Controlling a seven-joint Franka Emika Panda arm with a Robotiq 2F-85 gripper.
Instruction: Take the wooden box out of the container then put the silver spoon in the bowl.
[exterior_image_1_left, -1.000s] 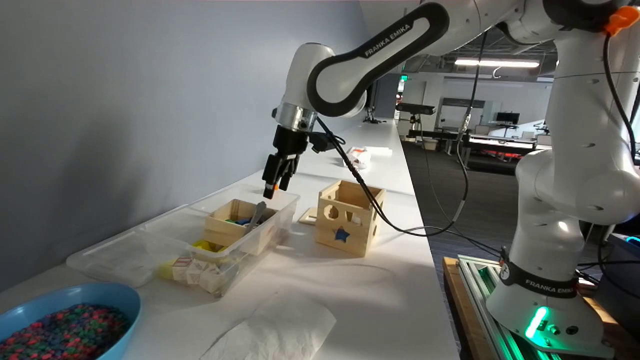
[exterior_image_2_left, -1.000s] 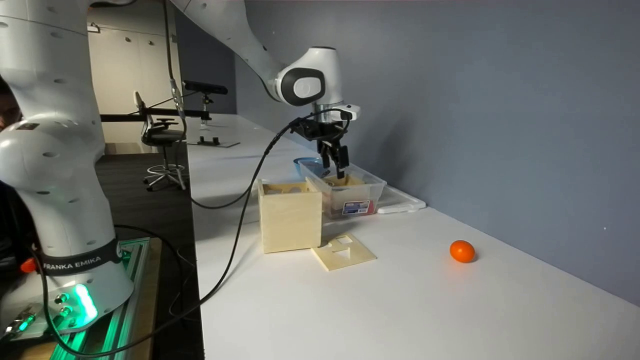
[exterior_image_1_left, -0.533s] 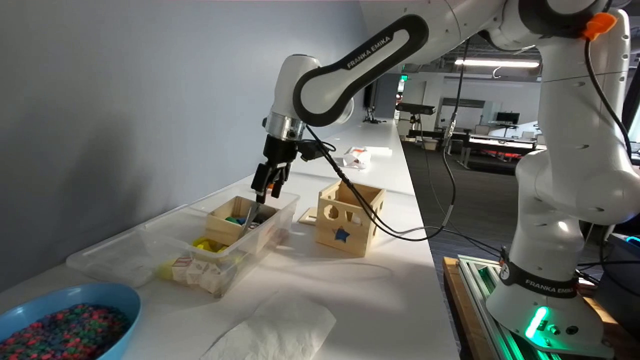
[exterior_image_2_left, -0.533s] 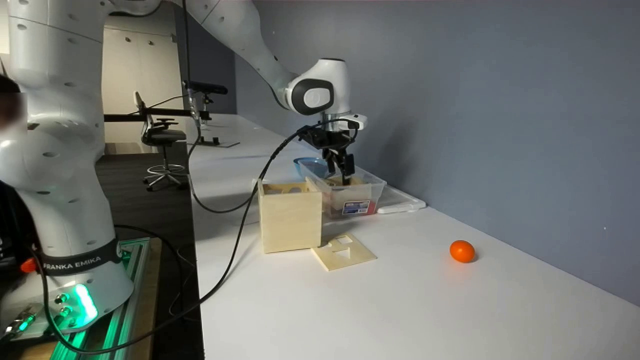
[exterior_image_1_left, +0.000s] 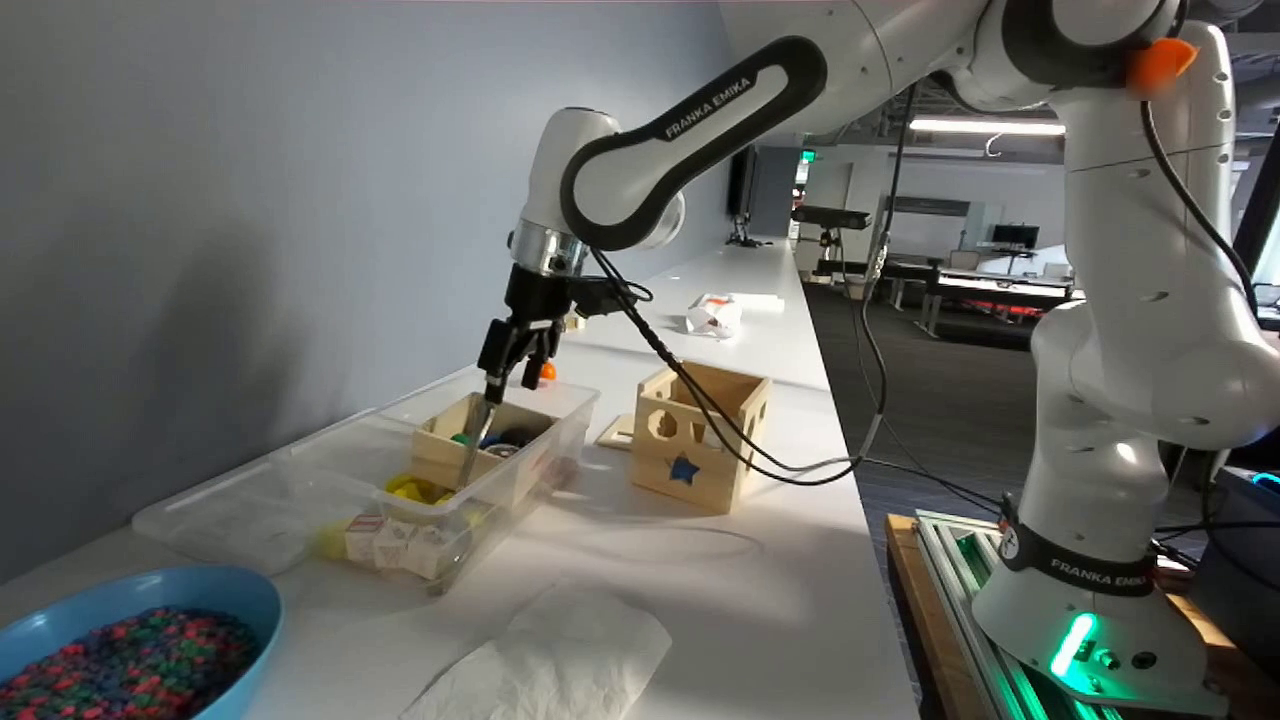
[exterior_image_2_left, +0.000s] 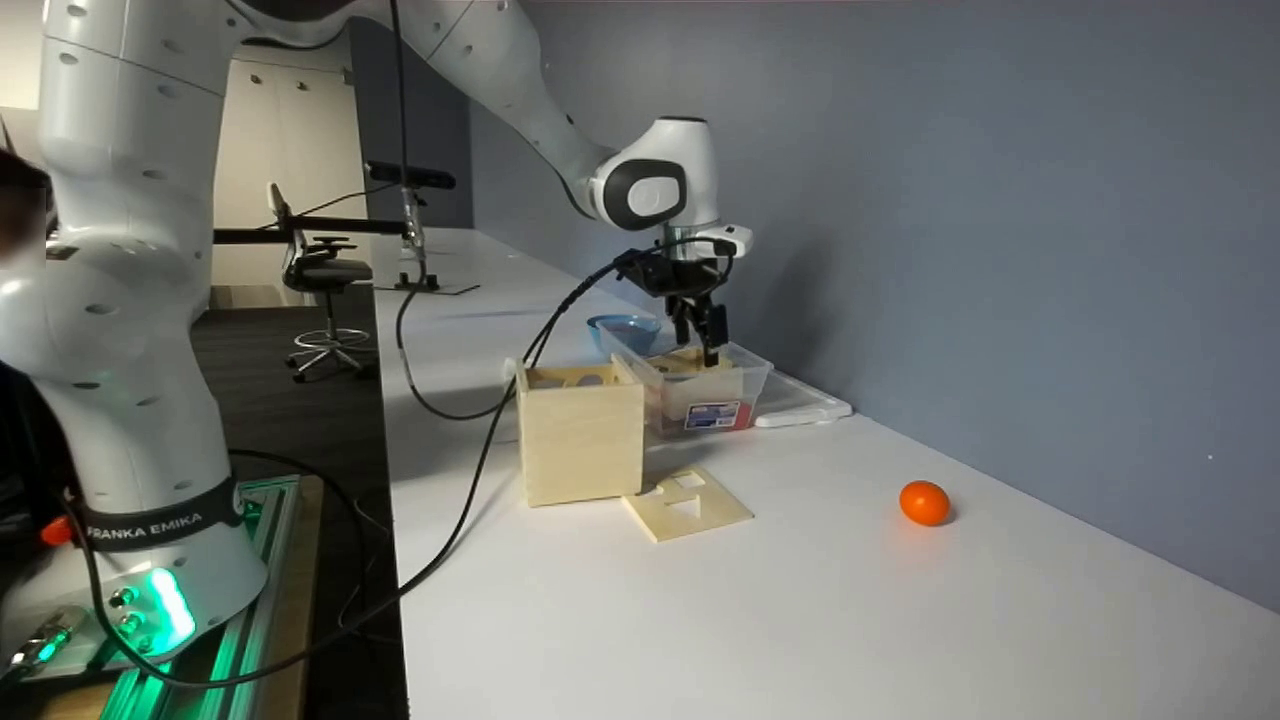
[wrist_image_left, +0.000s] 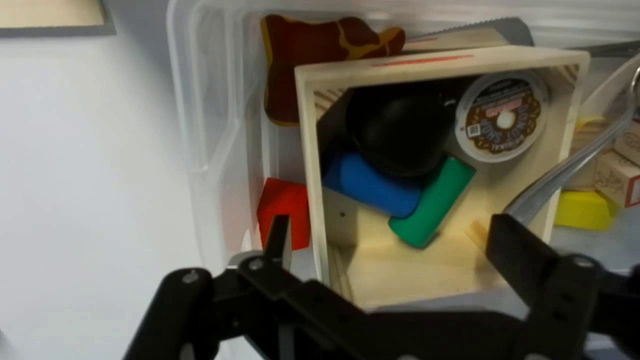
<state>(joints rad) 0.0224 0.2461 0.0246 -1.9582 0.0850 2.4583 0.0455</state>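
The wooden box sits inside the translucent container. It holds a black round piece, a coffee pod, and blue and green blocks in the wrist view. The silver spoon leans over the box's wall, one end sticking up; in the wrist view that spoon meets the right fingertip and seems to touch it. My gripper is open above the box, with no object between its fingers. The blue bowl, with speckled filling, stands nearer the camera; it is partly hidden behind the container in an exterior view.
A taller wooden cube with cut-out holes stands beside the container. A flat wooden lid and an orange ball lie on the table. A clear lid lies along the wall. A white sheet lies in front.
The open gripper has moved down and across the box toward the bowl's side. The spoon's raised end has shifted the same way, at the fingertip. The box and container look unmoved.
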